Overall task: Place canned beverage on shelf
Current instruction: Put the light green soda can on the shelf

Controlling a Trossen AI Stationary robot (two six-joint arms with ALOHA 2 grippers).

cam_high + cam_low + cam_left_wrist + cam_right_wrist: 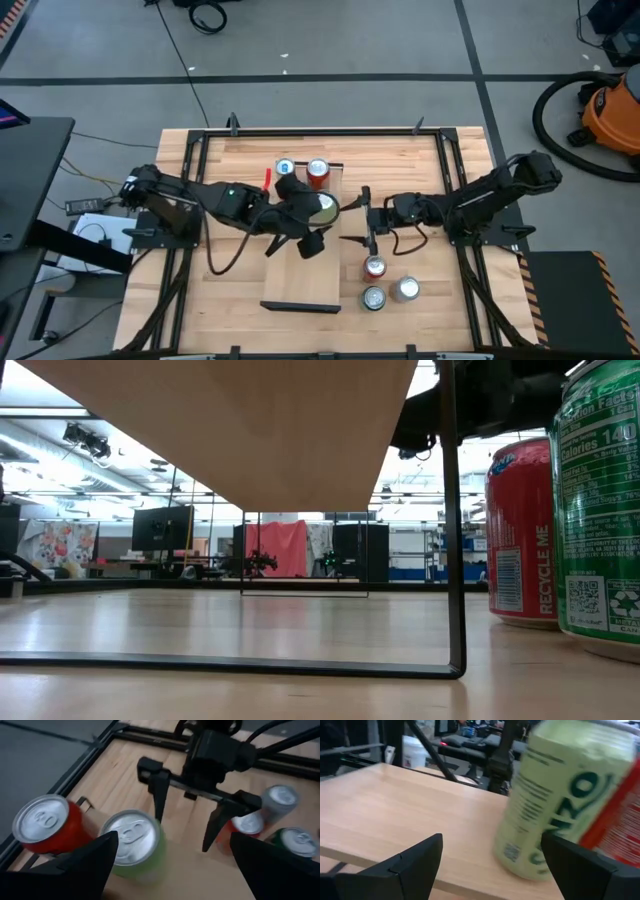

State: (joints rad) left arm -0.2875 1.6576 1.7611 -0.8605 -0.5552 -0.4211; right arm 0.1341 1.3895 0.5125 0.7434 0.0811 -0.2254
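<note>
On the shelf (300,285), a pale green can (132,842) stands near its edge, ends bare

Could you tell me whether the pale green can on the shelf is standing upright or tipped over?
Upright. The pale green can stands on its base on the shelf, its silver top facing up, with no fingers touching it.

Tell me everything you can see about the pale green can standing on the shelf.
The pale green can is a drink can with a silver top and pull tab, its side printed with teal lettering and a small code block. It stands upright on the light wooden shelf, beside a red can. The open left gripper hovers over it, fingers apart on either side, not touching. The open right gripper faces it from the side, also clear of it.
</note>
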